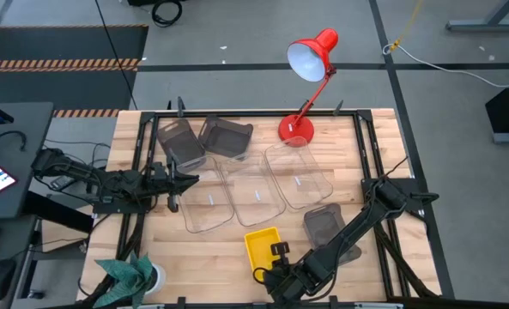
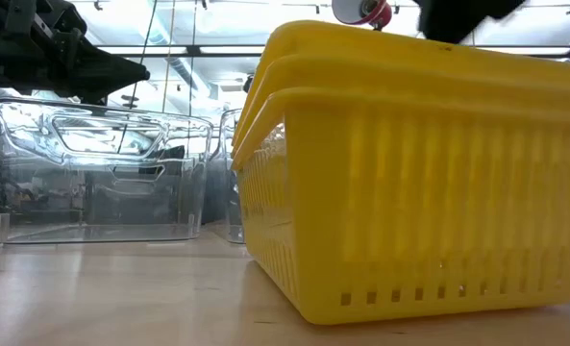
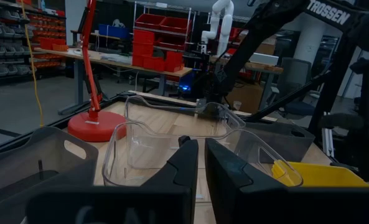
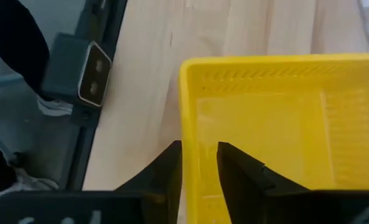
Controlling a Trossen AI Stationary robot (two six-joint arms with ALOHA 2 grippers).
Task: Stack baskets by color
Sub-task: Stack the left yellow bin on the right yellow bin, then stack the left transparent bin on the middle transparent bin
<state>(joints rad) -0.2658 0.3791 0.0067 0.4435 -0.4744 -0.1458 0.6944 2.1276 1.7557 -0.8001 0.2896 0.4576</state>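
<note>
Lower middle of the high view: the right gripper [image 1: 279, 273] sits at the near end of the stack of bright yellow slotted plastic baskets [image 1: 263, 245]; the low view shows three rims nested.
Right pincer: the right wrist view has its two dark fingers [image 4: 167, 171] straddling the yellow wall with a thin gap either side, so partly apart and not clearly pinching. Reads to me like mid-release, but can't swear to it.
Left pincer: the left gripper [image 1: 172, 184] is at the left of the high view, by the corner of the nearest clear see-through plastic basket [image 1: 208, 204]. Fingers look nearly together with only a slit between; can't tell if a clear rim is caught there.
Other baskets: three clear ones in a row mid-table, two smoky grey ones [image 1: 179, 140] upper left, one grey [image 1: 327, 225] under the right arm.
Risk 1: if the right arm pulls up with a finger hooked over the wall, the yellow stack could lift or tip.
Risk 2: the right arm hangs over the lone grey basket and could nudge it.
Surface: pale wooden slat tabletop [image 1: 366, 154] in a black frame, red desk lamp [image 1: 310, 60] at top.
Room: grey floor, cables, shelves with red bins behind.
</note>
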